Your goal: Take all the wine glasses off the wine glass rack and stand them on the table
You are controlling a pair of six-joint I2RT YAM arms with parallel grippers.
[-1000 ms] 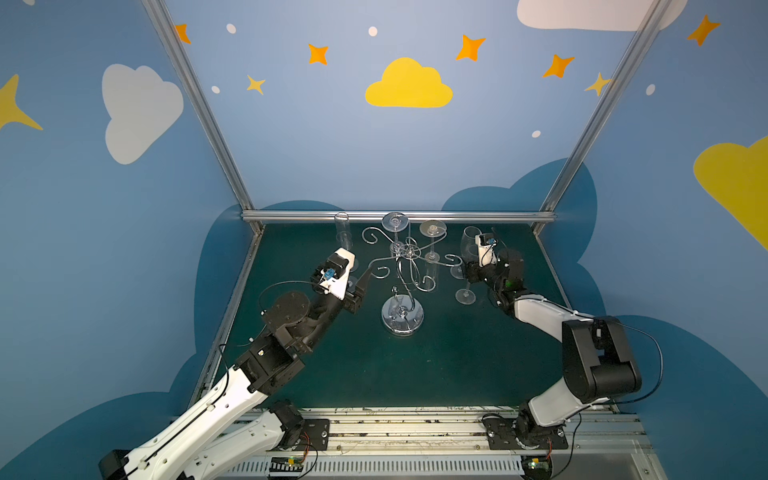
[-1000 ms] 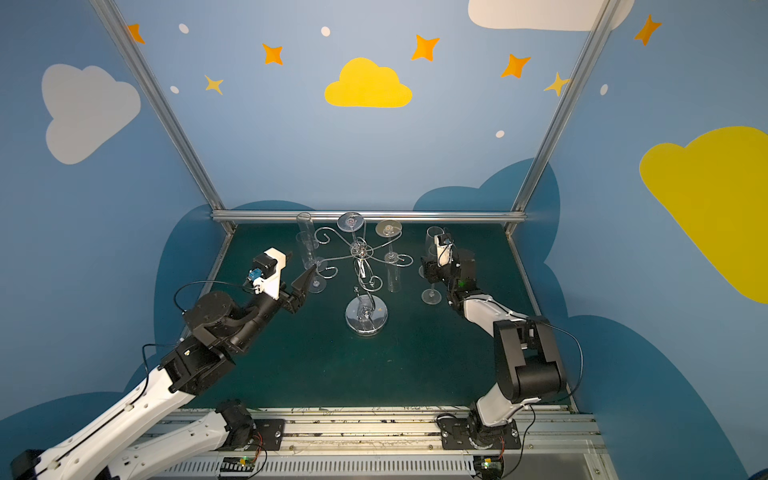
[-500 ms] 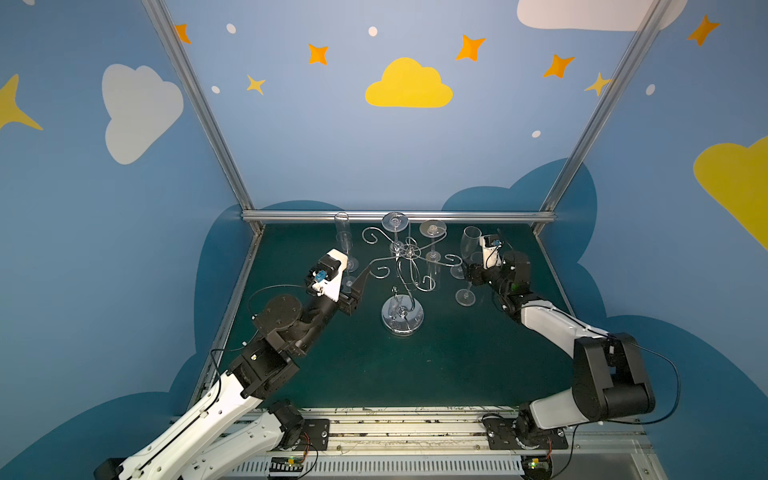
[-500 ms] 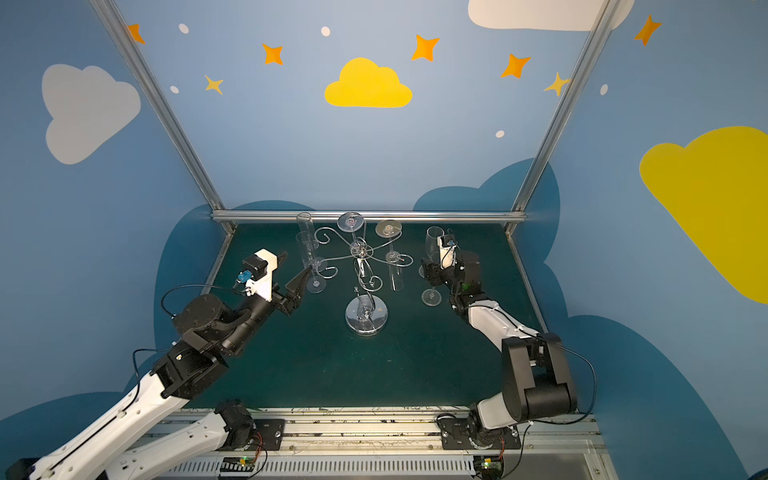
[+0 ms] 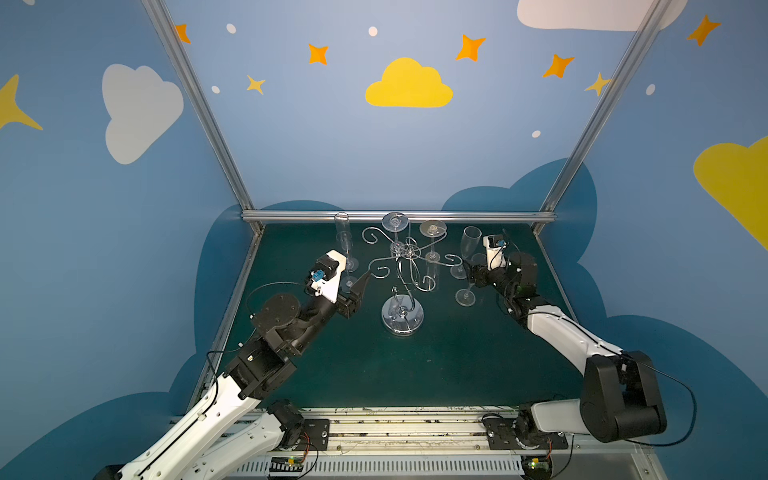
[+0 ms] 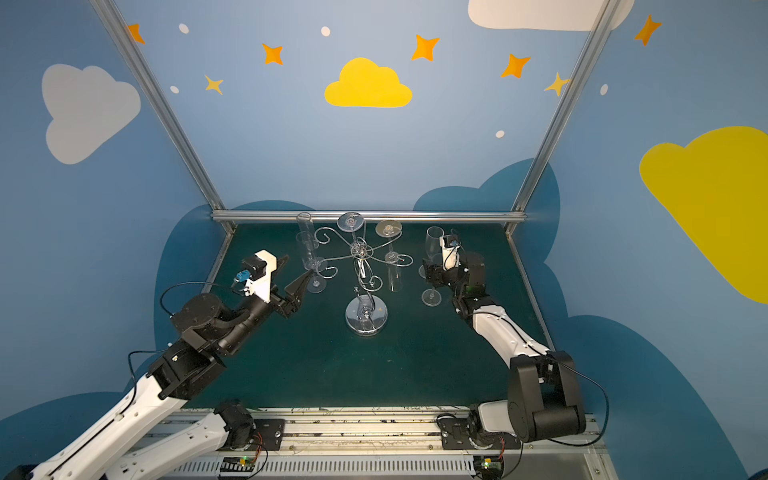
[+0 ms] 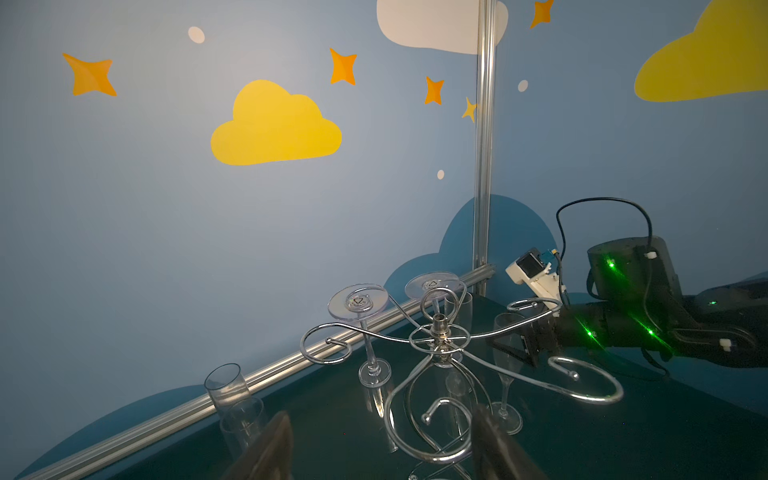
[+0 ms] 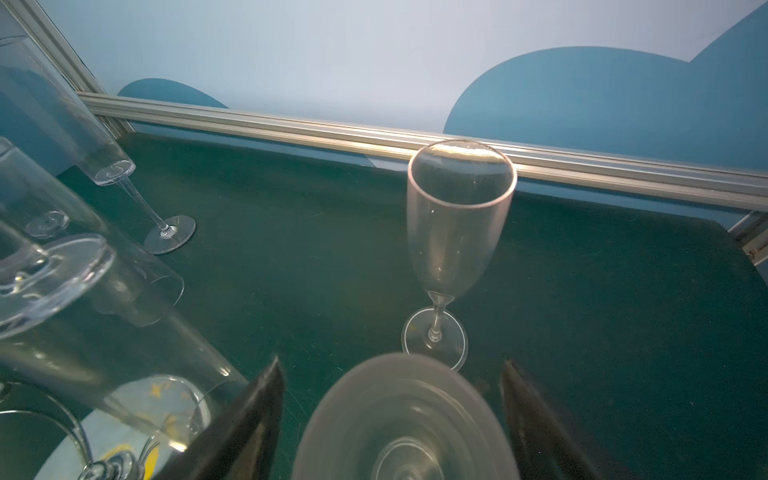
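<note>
- The right gripper [image 8: 392, 365] stood wide, one finger on each side of a flute-shaped wine glass [image 8: 405, 419] and not visibly touching it.
- That glass stood upright on the green mat [image 8: 291, 270], off the rack. The spread therefore read as a release rather than a grip.
- Near those fingertips, a little beyond them, stood a second flute [image 8: 457, 224], probably parked there clear of the wire arms.
- The left gripper [image 7: 380, 413] was wide too, and empty. It pointed at the wine glass rack [image 7: 438, 332], whose nearest scroll lay just ahead of its fingertips.
- Farther ahead of it a hanging flute [image 7: 359, 301] and its neighbour [image 7: 432, 286] hung bowl-down, feet resting on the scroll arms.
- Hung that way, each would likely have to slide outward along its arm to come free.
</note>
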